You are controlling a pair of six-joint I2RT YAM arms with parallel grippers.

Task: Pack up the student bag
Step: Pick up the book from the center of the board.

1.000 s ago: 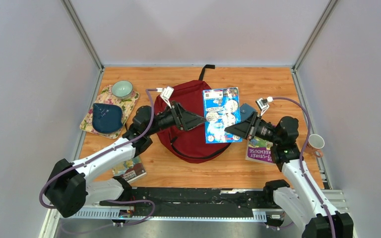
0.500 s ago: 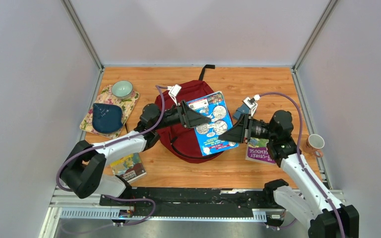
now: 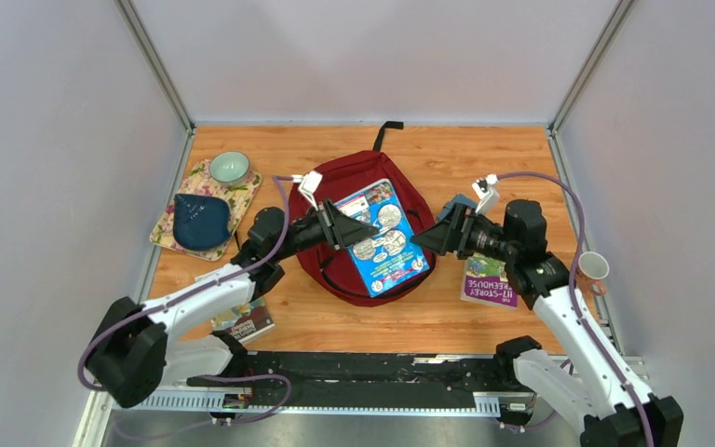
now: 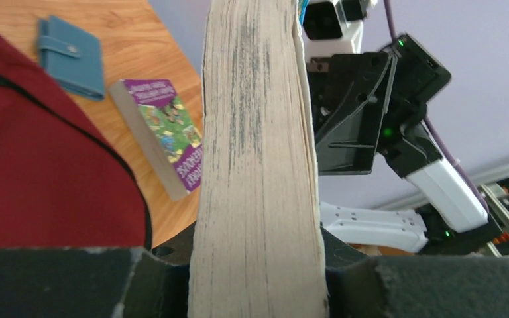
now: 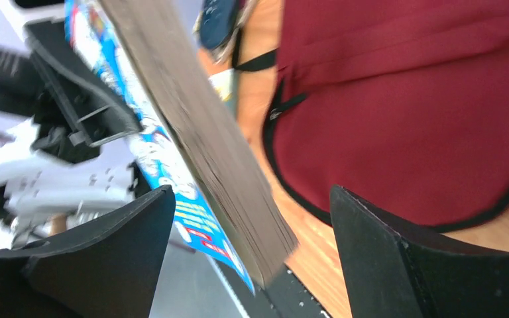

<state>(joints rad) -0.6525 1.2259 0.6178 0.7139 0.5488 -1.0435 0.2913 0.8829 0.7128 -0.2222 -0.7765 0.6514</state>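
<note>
The left end effector (image 3: 363,230) pinches the left edge of a blue picture book (image 3: 384,244). Its wrist view is filled by the grey page block clamped between the fingers (image 4: 59,281), so the cover is hidden there. The right end effector (image 3: 419,240) stands spread at the book's right edge. The pages slant between its fingers (image 5: 106,258) with no clear contact, and that view is blurred. The book covers the middle of the student bag (image 3: 358,170), which lies at the centre of the tabletop (image 3: 484,158). Whether the bag is open or holds anything, I cannot tell. From above, a teal wallet (image 4: 71,56) is half hidden behind the right arm. At the upper left a green bowl (image 3: 229,168) sits on a floral mat (image 3: 242,194), its inside too small to make out.
</note>
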